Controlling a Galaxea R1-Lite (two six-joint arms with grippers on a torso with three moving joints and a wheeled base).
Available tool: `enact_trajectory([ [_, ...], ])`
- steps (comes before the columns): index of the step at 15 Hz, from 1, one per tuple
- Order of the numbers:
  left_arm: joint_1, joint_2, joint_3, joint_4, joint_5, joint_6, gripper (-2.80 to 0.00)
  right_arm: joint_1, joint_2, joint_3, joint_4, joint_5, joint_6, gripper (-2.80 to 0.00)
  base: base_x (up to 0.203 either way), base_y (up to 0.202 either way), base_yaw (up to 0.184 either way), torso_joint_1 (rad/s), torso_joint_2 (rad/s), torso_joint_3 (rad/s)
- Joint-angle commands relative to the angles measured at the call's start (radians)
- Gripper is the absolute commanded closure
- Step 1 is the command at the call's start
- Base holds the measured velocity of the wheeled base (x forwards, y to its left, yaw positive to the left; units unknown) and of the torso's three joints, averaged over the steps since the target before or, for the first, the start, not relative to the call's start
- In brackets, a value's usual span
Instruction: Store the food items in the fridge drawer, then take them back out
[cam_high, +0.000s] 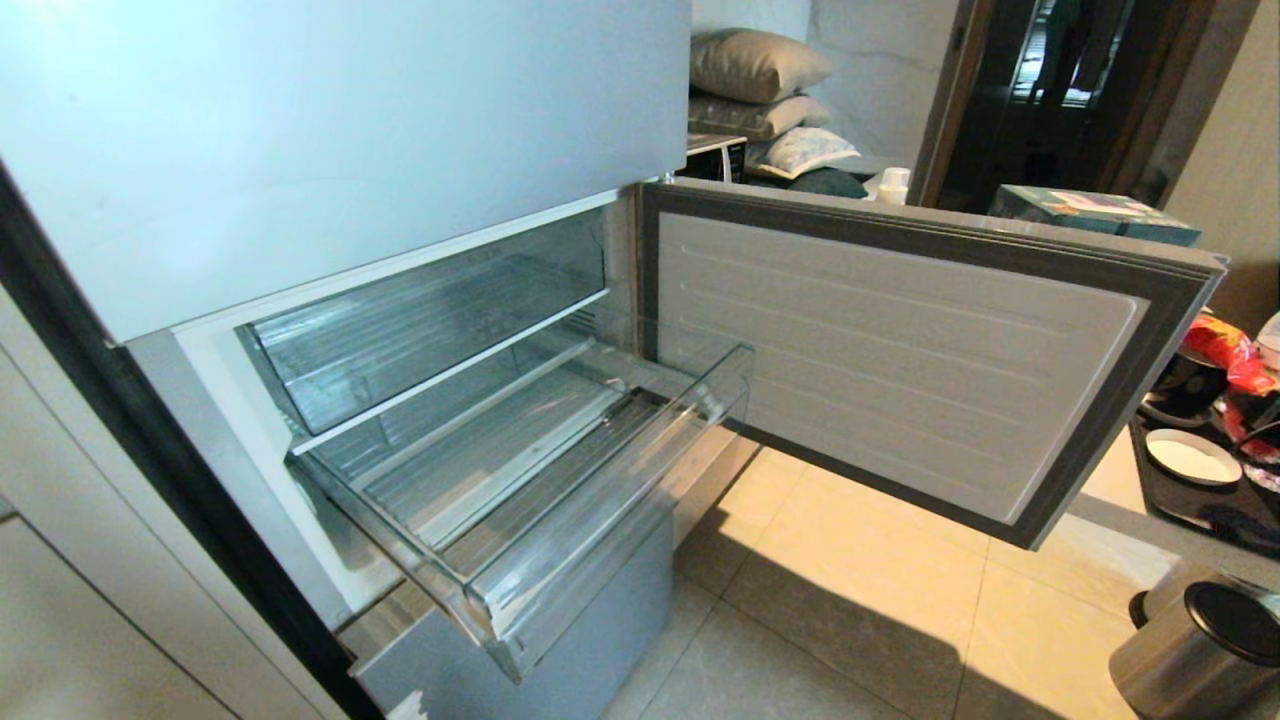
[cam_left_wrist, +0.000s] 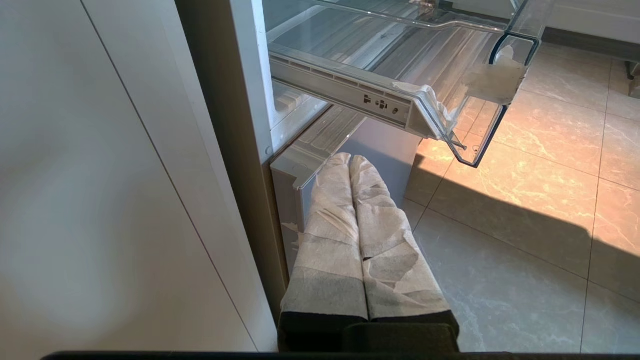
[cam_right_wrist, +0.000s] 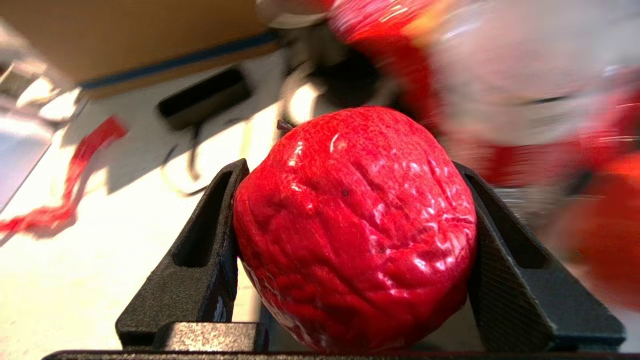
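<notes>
In the right wrist view my right gripper (cam_right_wrist: 350, 170) is shut on one of the food items (cam_right_wrist: 355, 230), a glossy, wrinkled red round piece gripped between both black fingers above a white counter (cam_right_wrist: 100, 260). The fridge (cam_high: 300, 130) has its middle door (cam_high: 900, 350) swung open. The clear fridge drawer (cam_high: 620, 510) is pulled out, and nothing lies on its ribbed floor. My left gripper (cam_left_wrist: 350, 160), its fingers wrapped in white tape, is shut and hangs low beside the fridge's bottom panel, under the drawer (cam_left_wrist: 450, 65). Only the tip of my right gripper shows in the head view, at the right edge.
A second clear bin (cam_high: 420, 330) sits inside above the drawer. A red ribbon scrap (cam_right_wrist: 75, 170) and a cardboard box (cam_right_wrist: 125, 35) are on the counter, with blurred red packaging behind. A metal bin (cam_high: 1200, 650) stands on the tiled floor at right, near a dark tray (cam_high: 1240, 500).
</notes>
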Motion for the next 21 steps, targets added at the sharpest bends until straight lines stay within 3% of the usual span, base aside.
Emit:
enact_trajectory([
  [1, 0.0, 0.0, 0.0, 0.001, 0.0, 0.0, 0.0, 0.03, 0.059, -0.062, 0.014, 0.0, 0.001, 0.0, 0.0, 0.0, 0.0, 0.0, 0.0, 0.0],
  [16, 0.0, 0.0, 0.0, 0.001, -0.001, 0.0, 0.0, 0.044, 0.188, -0.187, 0.051, -0.008, -0.008, 0.0, 0.0, 0.0, 0.0, 0.0, 0.0, 0.0],
  [17, 0.0, 0.0, 0.0, 0.001, -0.001, 0.0, 0.0, 0.042, 0.188, -0.193, 0.051, -0.008, -0.009, -2.18, 0.0, 0.0, 0.0, 0.0, 0.0, 0.0],
  [18, 0.0, 0.0, 0.0, 0.001, 0.001, 0.0, 0.0, 0.042, 0.186, -0.202, 0.052, -0.008, -0.01, -2.8, 0.0, 0.0, 0.0, 0.0, 0.0, 0.0],
  [21, 0.0, 0.0, 0.0, 0.001, 0.001, 0.0, 0.0, 0.042, 0.185, -0.21, 0.053, -0.009, -0.012, -2.8, 0.0, 0.0, 0.0, 0.0, 0.0, 0.0],
])
